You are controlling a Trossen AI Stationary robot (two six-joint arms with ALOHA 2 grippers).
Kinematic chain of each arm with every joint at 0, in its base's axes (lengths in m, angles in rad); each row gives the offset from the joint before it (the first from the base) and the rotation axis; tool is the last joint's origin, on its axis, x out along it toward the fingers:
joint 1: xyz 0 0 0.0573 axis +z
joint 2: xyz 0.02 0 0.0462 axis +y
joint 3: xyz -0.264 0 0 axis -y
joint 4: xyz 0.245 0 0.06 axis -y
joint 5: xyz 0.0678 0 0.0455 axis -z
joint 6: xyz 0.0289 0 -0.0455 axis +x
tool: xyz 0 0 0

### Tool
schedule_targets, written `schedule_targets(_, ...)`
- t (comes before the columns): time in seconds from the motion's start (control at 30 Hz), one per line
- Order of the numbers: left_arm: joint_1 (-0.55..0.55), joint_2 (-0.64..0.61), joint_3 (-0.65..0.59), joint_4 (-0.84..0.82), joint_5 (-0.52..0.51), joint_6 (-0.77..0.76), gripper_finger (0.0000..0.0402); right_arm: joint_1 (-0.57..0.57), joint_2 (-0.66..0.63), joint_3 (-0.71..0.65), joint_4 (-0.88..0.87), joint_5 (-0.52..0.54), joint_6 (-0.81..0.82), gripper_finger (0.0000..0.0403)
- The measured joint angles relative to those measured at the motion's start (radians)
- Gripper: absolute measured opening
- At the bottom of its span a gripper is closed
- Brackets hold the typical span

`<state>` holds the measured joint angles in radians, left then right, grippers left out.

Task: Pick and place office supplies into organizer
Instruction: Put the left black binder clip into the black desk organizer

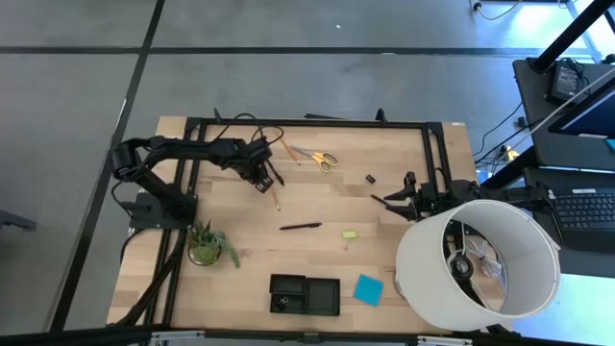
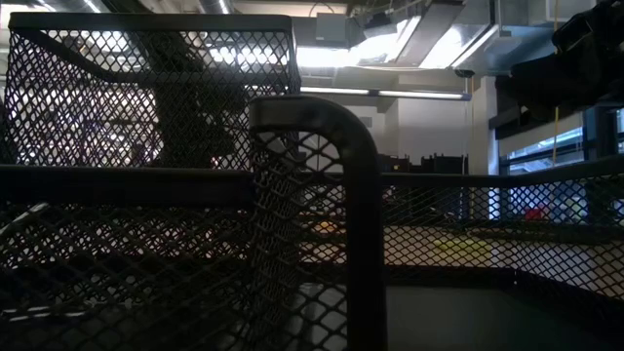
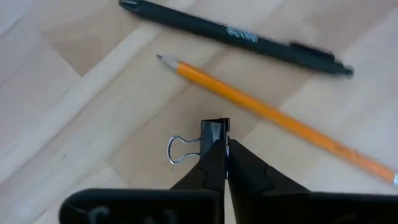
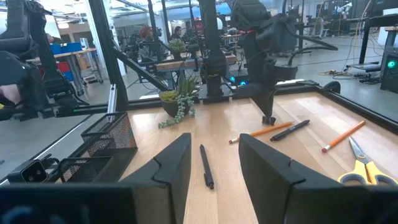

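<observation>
My left gripper (image 1: 263, 182) (image 3: 225, 157) is shut on a small black binder clip (image 3: 215, 130), low over the table's far left part. Under it lie an orange pencil (image 3: 273, 115) and a black pen (image 3: 236, 34). My right gripper (image 1: 394, 202) (image 4: 214, 163) is open and empty at the right. Another black pen (image 1: 300, 227) lies at mid-table. A small yellow block (image 1: 350, 234) and a blue note pad (image 1: 368, 289) lie nearer the front. Yellow-handled scissors (image 1: 317, 159) and a second pencil (image 1: 285, 149) lie at the far side. The black organizer (image 1: 305, 295) stands near the front edge. My left gripper pinches the clip's black body (image 3: 215, 138) between its two fingertips, which come from above and point down. The clip's wire loop (image 3: 180, 149) sticks out sideways, free of the fingers. Whether the clip is clear of the table, I cannot tell.
A small green potted plant (image 1: 205, 245) stands at the front left. A large white lampshade (image 1: 480, 259) stands at the front right, beside my right arm. Another tiny black clip (image 1: 370, 179) lies right of the scissors. The low view looks through the organizer's mesh wall (image 2: 146, 195).
</observation>
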<state>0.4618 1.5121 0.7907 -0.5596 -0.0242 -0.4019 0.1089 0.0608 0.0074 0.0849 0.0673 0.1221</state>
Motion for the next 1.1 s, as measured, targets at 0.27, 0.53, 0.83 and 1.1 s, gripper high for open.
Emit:
schedule_targets(0.27, -0.080, -0.198, 0.054, -0.074, 0.031, 0.057, 0.0003, 0.000, 0.000, 0.000, 0.000, 0.000, 0.004, 0.0137)
schedule_targets(0.53, -0.460, -0.398, 0.057, 0.121, 0.069, 0.183, 0.0002, 0.000, 0.000, 0.000, 0.000, 0.000, 0.005, 0.0137)
schedule_targets(0.83, -0.990, -0.379, 0.024, 0.455, -0.152, 0.373, 0.0002, 0.000, 0.000, 0.000, 0.003, 0.000, 0.006, 0.0137)
schedule_targets(1.1, -1.186, -0.157, 0.024, 0.711, -0.321, 0.363, 0.0002, 0.000, 0.000, 0.000, 0.010, 0.000, 0.008, 0.0137)
